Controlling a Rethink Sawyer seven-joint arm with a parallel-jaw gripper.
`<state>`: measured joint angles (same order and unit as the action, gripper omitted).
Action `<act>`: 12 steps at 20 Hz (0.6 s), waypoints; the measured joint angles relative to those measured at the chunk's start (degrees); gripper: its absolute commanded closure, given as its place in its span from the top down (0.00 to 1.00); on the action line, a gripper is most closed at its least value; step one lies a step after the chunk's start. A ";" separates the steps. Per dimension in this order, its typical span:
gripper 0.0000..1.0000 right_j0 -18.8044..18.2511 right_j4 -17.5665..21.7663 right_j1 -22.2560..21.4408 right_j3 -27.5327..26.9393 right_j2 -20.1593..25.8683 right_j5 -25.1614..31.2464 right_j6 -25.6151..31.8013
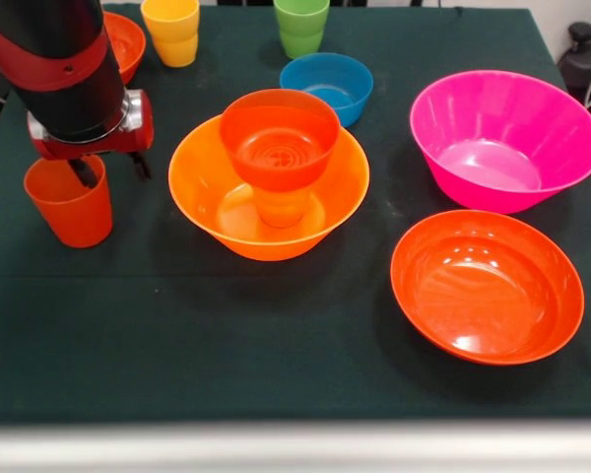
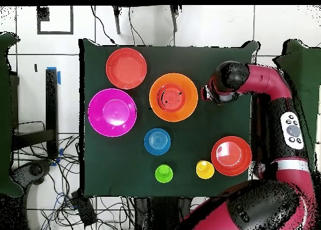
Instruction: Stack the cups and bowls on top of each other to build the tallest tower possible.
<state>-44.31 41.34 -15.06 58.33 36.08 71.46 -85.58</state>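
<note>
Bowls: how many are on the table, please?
6: large orange bowl centre, small red-orange bowl raised inside it, blue bowl behind, magenta bowl right, near red-orange bowl front-right, far red-orange bowl beside arm.

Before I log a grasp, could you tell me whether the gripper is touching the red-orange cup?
Touching: the front view shows one finger of the gripper inside the red-orange cup, against its rim.

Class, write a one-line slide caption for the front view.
Sawyer gripper straddling the rim of a red-orange plastic cup, beside a large orange plastic bowl holding an orange cup topped by a small red-orange bowl.
</note>
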 measured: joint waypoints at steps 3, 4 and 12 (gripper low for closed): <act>1.00 0.00 1.03 0.19 -0.45 -0.04 -0.22 0.00; 1.00 0.00 1.58 0.19 -0.61 -0.08 -0.31 0.00; 0.00 0.00 4.11 -0.01 -1.78 -0.15 -0.38 0.00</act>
<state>-44.31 45.45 -15.07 56.55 35.93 71.08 -85.58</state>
